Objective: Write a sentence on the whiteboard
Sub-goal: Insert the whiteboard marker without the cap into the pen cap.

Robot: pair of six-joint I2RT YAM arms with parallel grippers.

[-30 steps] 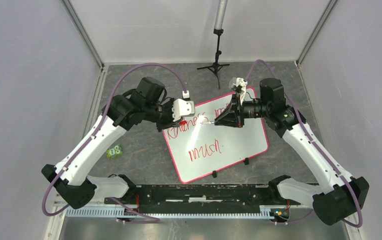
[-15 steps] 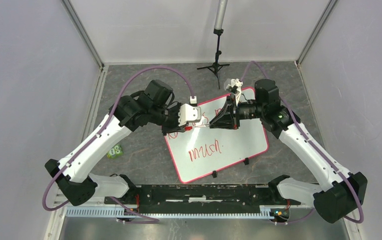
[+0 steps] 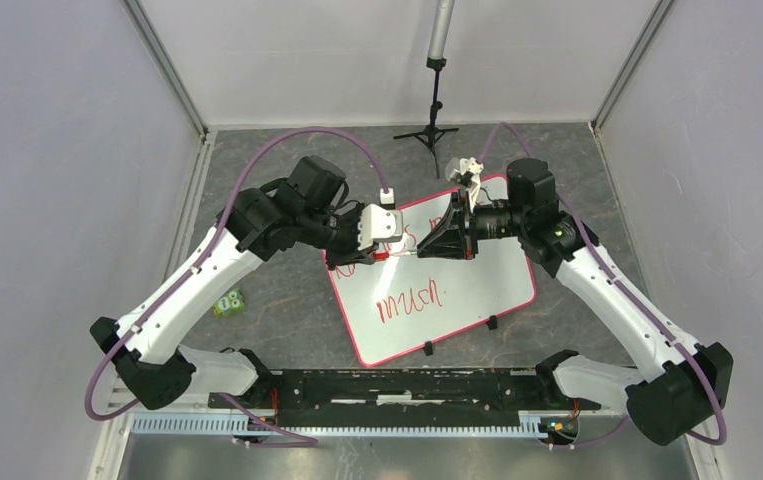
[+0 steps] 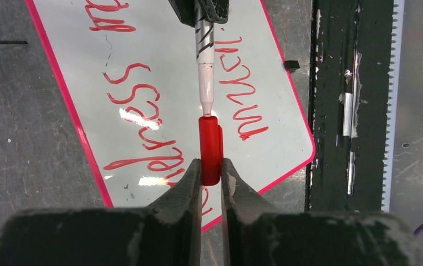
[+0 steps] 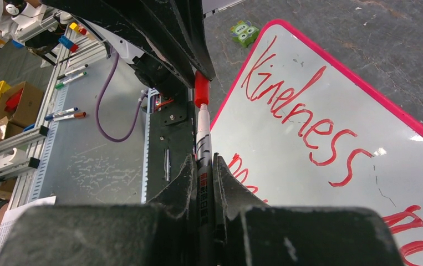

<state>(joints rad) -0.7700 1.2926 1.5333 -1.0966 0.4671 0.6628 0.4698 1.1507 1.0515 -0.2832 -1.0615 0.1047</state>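
Whiteboard (image 3: 477, 290), large flat white rect. board w/ thin red-pink rim, lies flat on the grey table (image 3: 287, 310) at centre, w/ the red handwritten sentence (image 3: 412, 298) on it. I'd judge it light, stiff and slick-faced, best taken by the rim. Both arms reach fwd, wrists turned inward over its 11 o'clock corner: left gripper (image 4: 211, 169) clamped on a short red plastic cap (image 4: 210, 147), right gripper (image 5: 203, 166) pinching a thin white marker (image 5: 204, 133) mid-barrel, tip right at the cap's mouth.

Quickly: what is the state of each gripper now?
Left gripper: closed, holding the red cap.
Right gripper: closed, holding the marker.
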